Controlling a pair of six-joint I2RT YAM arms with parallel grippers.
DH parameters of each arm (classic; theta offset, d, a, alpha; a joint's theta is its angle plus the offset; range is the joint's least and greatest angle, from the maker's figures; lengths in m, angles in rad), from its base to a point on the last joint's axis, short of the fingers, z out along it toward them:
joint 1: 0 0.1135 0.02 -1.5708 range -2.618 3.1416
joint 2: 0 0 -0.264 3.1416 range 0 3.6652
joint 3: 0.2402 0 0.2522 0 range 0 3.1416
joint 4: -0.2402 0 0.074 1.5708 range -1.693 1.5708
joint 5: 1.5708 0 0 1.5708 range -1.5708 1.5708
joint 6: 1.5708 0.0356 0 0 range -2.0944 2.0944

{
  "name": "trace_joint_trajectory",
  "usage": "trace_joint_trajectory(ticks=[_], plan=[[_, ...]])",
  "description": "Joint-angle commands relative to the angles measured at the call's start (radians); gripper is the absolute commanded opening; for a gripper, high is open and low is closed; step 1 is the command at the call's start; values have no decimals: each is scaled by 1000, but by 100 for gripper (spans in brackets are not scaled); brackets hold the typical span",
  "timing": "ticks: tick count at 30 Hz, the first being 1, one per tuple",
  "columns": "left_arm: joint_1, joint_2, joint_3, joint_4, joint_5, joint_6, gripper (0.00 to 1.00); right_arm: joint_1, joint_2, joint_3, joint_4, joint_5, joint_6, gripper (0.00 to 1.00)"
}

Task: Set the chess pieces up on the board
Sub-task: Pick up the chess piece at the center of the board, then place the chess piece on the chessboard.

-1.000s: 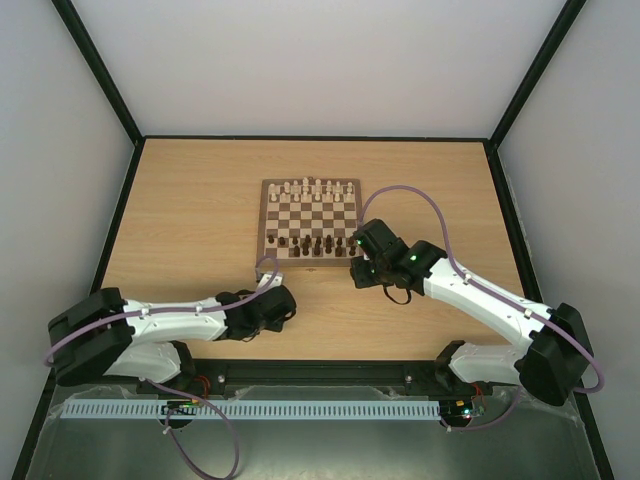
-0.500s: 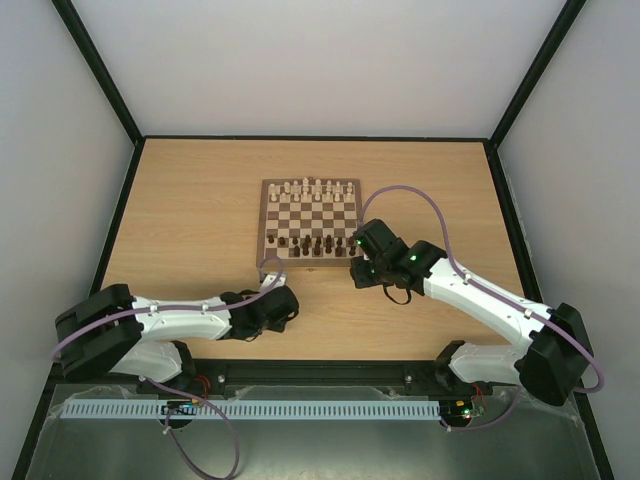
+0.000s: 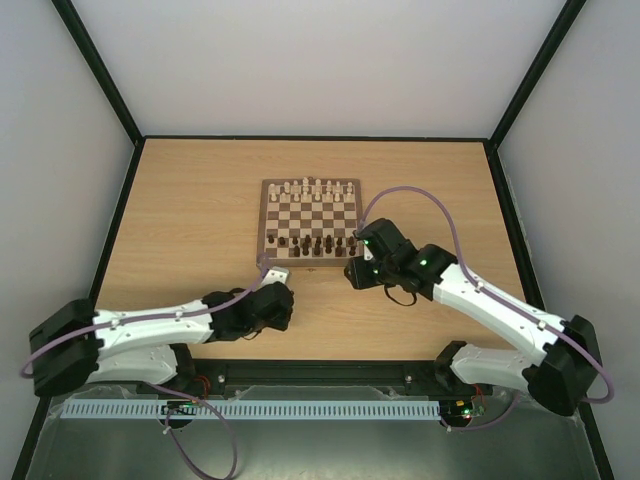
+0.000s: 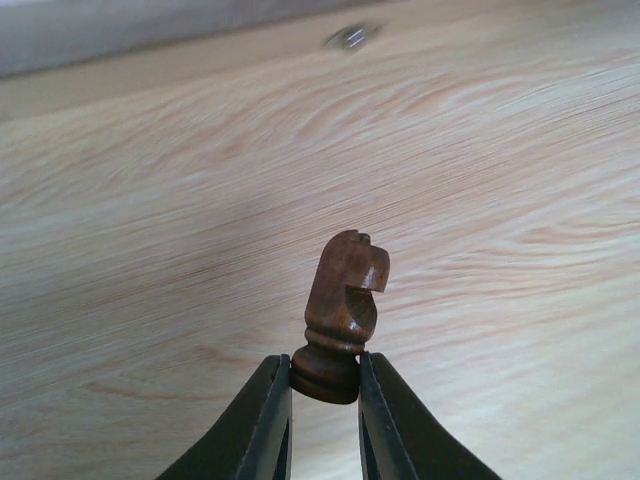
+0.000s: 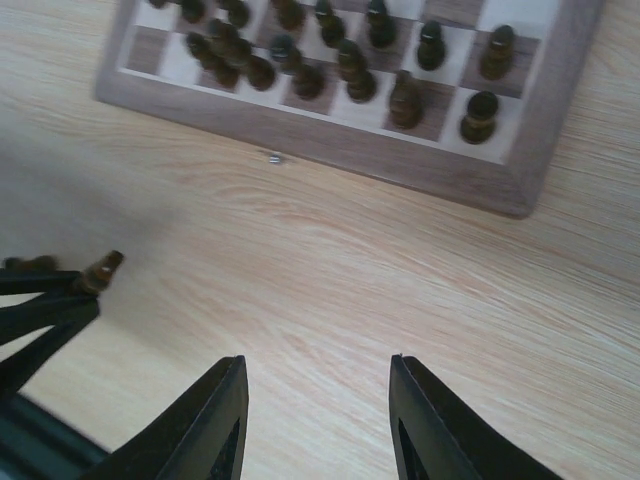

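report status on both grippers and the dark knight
Left gripper shut on dark knight, fingers at its base, over table short of board. Right gripper open, empty, near board's front edge. Nothing seen blocking.

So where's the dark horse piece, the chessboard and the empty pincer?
dark knight [image 4: 336, 302], left wrist view, on its neck.
board [image 5: 400, 160], right wrist view, on its near brown border.
right pincer [image 5: 317, 365], right wrist view, midway between its open fingertips.
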State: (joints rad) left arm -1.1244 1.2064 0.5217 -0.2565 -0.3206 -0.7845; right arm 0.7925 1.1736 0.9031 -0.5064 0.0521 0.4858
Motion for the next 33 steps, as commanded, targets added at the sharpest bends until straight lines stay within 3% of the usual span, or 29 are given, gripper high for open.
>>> trace_joint_trajectory(ticks=[1,8,13,23,28,33], plan=[[-29,-132,47,-33,97,47,17,4,-80,-26,48,-190,2,40],[-214,-325,79,-126,73,70,19,2,-126,-11,64,-547,74,43],[-359,-302,129,-247,-110,21,18,0,-133,-29,129,-789,177,43],[-593,23,320,-570,-539,-218,15,-5,-103,-52,81,-866,223,44],[-651,109,376,-676,-644,-305,11,-12,-101,-137,125,-916,252,44],[-660,76,360,-628,-679,-262,9,-15,-97,-188,202,-972,293,45]])
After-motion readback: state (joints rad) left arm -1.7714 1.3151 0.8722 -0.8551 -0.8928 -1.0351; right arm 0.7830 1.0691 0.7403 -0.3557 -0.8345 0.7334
